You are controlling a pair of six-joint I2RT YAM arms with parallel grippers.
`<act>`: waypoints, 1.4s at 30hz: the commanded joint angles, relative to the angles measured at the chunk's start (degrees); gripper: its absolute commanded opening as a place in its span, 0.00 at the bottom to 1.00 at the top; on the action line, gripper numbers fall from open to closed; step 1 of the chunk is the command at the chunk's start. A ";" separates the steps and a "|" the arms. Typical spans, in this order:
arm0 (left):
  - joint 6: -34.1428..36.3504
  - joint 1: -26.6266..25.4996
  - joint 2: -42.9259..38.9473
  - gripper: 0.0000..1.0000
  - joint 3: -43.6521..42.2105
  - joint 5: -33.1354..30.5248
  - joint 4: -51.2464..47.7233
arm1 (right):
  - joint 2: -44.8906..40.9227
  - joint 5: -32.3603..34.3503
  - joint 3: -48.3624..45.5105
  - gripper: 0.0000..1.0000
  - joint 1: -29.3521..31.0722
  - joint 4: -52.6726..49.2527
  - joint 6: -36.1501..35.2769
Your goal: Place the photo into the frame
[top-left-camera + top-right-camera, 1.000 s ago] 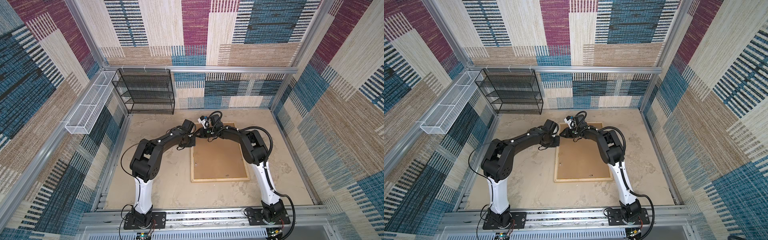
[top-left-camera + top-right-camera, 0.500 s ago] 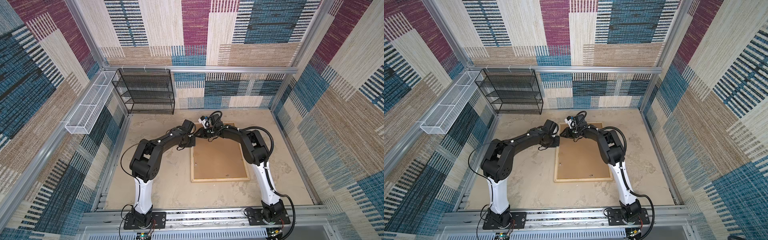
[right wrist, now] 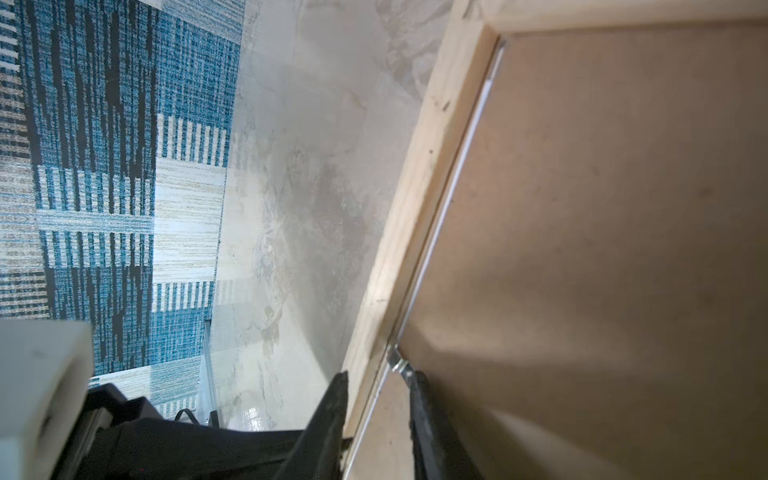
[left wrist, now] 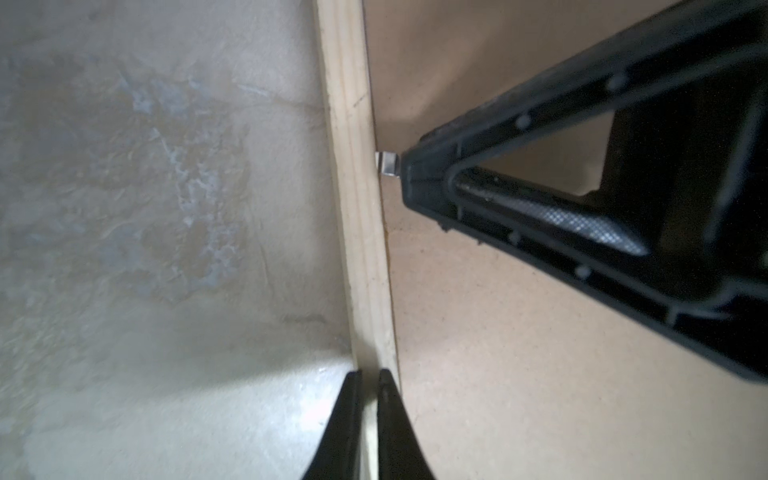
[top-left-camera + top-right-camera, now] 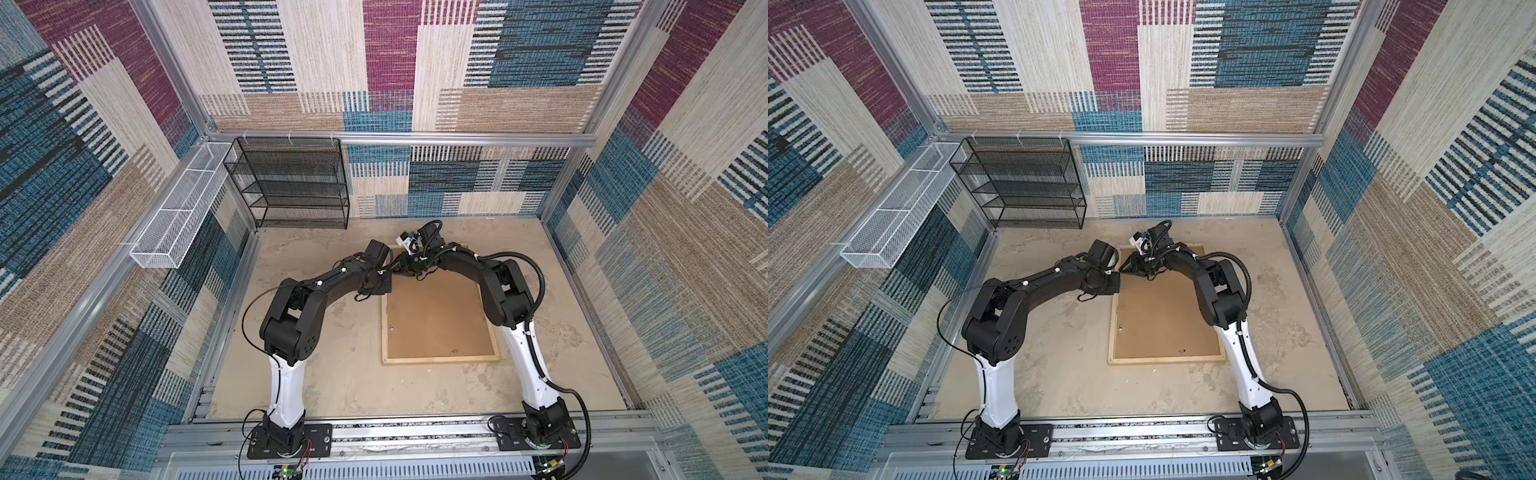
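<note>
The sandy desk (image 5: pixel 332 374) has lots of bare room by its near and left edges. The big pale wooden picture frame (image 5: pixel 440 358) lies face down nearer the far edge, filled by a brown board (image 5: pixel 436 316). The photo is hidden, maybe underneath. The left jaws are almost together on the wood. The right jaws are apart at a tiny silver tab (image 4: pixel 386 164), probably the last job.
</note>
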 commanded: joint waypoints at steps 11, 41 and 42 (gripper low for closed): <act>0.50 -0.56 0.76 0.11 -0.85 -0.95 1.68 | -0.10 2.97 -2.07 0.30 -0.90 -6.82 2.77; 0.94 -1.17 1.83 0.11 0.29 1.16 1.66 | 6.05 1.66 5.20 0.30 -1.76 -7.75 4.33; 0.94 -1.17 1.94 0.11 0.34 1.20 1.62 | 6.14 1.58 5.17 0.30 -1.69 -7.73 4.33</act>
